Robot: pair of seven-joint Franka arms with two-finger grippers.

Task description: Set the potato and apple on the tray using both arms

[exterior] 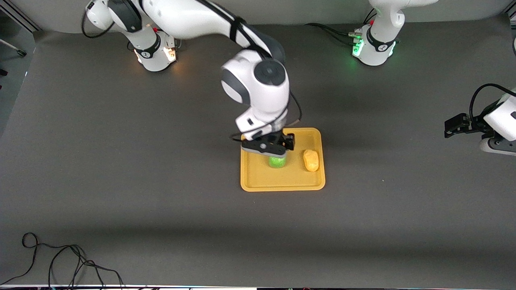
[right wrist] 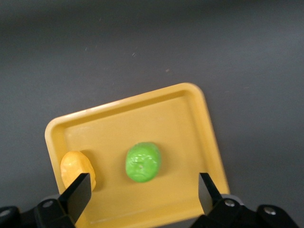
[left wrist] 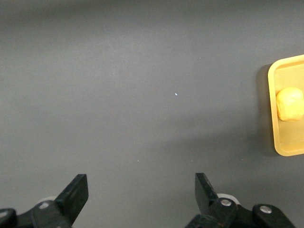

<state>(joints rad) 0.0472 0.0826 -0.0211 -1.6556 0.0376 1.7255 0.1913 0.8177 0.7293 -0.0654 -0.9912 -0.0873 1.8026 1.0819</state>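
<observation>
Apple: the apple sits on the tray, just below the middle of the front view, toward the right arm's end of the tray floor; in the right wrist view it lies beside the potato on the yellow floor.

Right tool: the right tool hangs directly over the apple, fingers spread wide and released; the right wrist view shows both black fingertips standing clear of the fruit with yellow floor between.

Potato: the potato rests on the tray beside the apple, toward the left arm's end, close against that rim; apart from the apple, not touching it.

Tray: the tray lies flat on the desk at the centre of the frame, low rim all round; a bare strip of floor lies along its edge nearest the front camera.

Left tool: the left tool waits at the right edge of the front view, well apart from the tray; the left wrist view shows its fingers parted, nothing between them, only bare desk beneath.

Open room: the dark desk spreads wide around every side of the tray; a loose black cable curls at the lower left corner of the frame.
</observation>
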